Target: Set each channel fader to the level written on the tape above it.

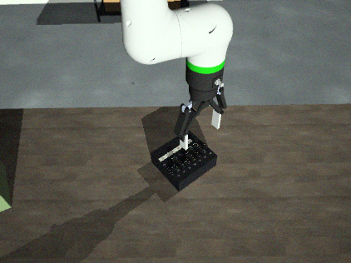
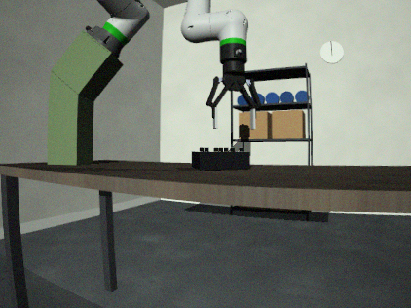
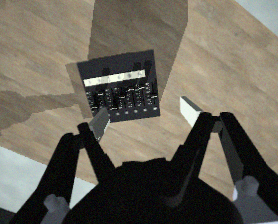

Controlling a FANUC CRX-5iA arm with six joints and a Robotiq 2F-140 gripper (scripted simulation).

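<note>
The black lighting desk (image 1: 199,170) (image 2: 220,162) (image 3: 118,65) stands flat on the wooden table (image 1: 270,181) (image 2: 292,183) (image 3: 45,45). A white tape strip (image 3: 116,78) (image 1: 174,151) with small writing runs above a row of several faders (image 3: 122,96) (image 1: 185,158); their caps stand at differing heights, too small to read. My gripper (image 1: 200,131) (image 2: 233,121) (image 3: 143,109) is open and empty. It hangs above the desk, clear of the faders.
A green block (image 2: 73,110) carries the arm's base at the table's left. A shelf rack (image 2: 278,110) with boxes and blue balls stands behind the table. The desk's shadow and the arm's shadow fall to the left.
</note>
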